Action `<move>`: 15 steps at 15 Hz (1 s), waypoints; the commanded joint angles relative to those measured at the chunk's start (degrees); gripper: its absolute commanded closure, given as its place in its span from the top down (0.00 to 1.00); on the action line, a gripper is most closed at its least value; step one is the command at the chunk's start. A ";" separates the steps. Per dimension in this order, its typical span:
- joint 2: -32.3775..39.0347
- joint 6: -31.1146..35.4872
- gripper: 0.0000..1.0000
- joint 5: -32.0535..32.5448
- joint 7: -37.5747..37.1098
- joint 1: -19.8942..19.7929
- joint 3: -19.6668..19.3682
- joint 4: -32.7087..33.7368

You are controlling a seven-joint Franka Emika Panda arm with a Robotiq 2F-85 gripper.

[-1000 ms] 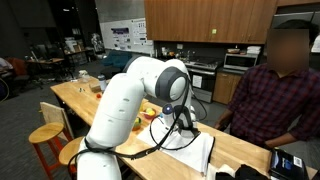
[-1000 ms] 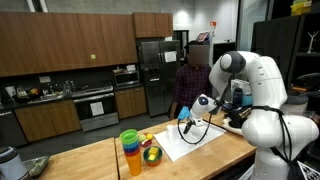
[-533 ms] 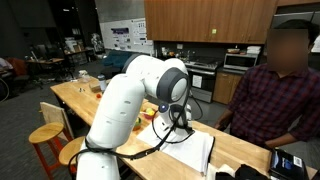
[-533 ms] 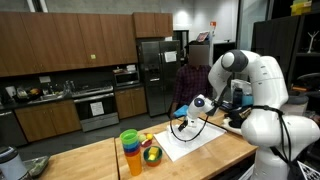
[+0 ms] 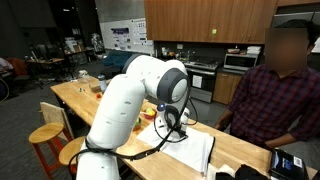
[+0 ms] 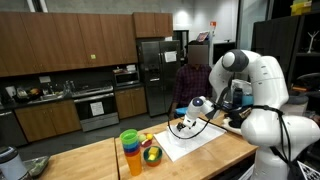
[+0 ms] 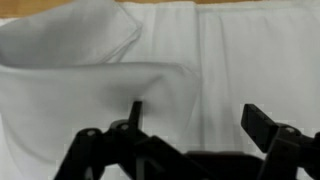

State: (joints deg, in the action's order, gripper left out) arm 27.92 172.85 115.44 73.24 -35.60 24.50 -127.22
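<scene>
The back of the room is dim in one of the two exterior views, and the brown cupboards (image 6: 70, 45) look fairly well lit. A lamp (image 6: 183, 18) on the ceiling shines bright, with a little glare. The white robot arm (image 5: 130, 95) catches the light and glows. The wooden table (image 5: 70, 93) looks warm and well lit. The person's face (image 5: 292, 48) is blurred out. Both views are a bit grainy. In the wrist view the white cloth (image 7: 160, 60) is bright, with soft grey shadows in its folds. The gripper (image 7: 195, 125) is dark, and its fingers (image 7: 268, 125) look fuzzy and out of focus.
</scene>
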 commanded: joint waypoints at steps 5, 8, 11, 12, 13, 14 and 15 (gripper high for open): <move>-5.11 -0.34 1.00 -4.03 -19.67 -3.88 3.48 -1.83; -5.84 -0.10 1.00 -3.09 -28.49 -5.22 5.24 -0.65; -4.40 0.71 1.00 -2.62 -30.69 -5.29 5.45 0.36; -3.67 1.59 1.00 -2.43 -30.95 -5.38 5.38 0.80; -2.45 2.75 1.00 -2.82 -30.06 -5.22 5.02 1.21; -1.36 4.02 1.00 -2.65 -30.28 -5.39 5.05 1.63; 0.19 6.01 1.00 -2.40 -30.91 -5.98 5.17 2.63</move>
State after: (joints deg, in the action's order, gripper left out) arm 24.75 174.68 112.19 43.59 -40.05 29.19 -126.73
